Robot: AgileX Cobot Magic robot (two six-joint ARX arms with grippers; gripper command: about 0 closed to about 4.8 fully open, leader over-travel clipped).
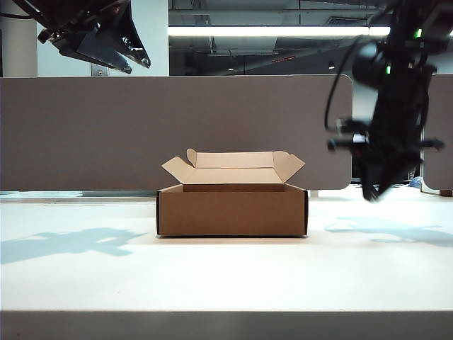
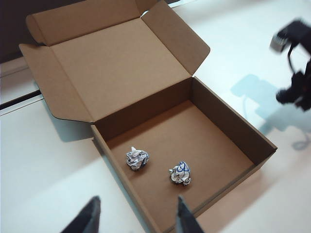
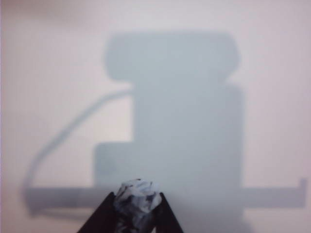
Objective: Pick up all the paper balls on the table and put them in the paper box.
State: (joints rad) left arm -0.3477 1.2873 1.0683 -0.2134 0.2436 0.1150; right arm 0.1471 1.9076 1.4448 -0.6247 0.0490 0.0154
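Note:
The brown paper box [image 1: 232,210] stands open at the middle of the white table [image 1: 226,276]. In the left wrist view its floor [image 2: 194,141] holds two paper balls, one [image 2: 137,158] beside the other [image 2: 180,173]. My left gripper [image 2: 137,213] hangs open and empty high up, to the left of the box; in the exterior view it is at the upper left [image 1: 106,46]. My right gripper [image 3: 137,204] [image 1: 375,188] is shut on a third paper ball [image 3: 136,198], above the bare table. In the exterior view it hangs right of the box, clear of the tabletop.
A grey-brown partition panel [image 1: 92,131] runs behind the table. The box's lid and tan flaps [image 2: 116,63] stand folded back on the far side. The right arm shows blurred at the edge of the left wrist view [image 2: 294,73].

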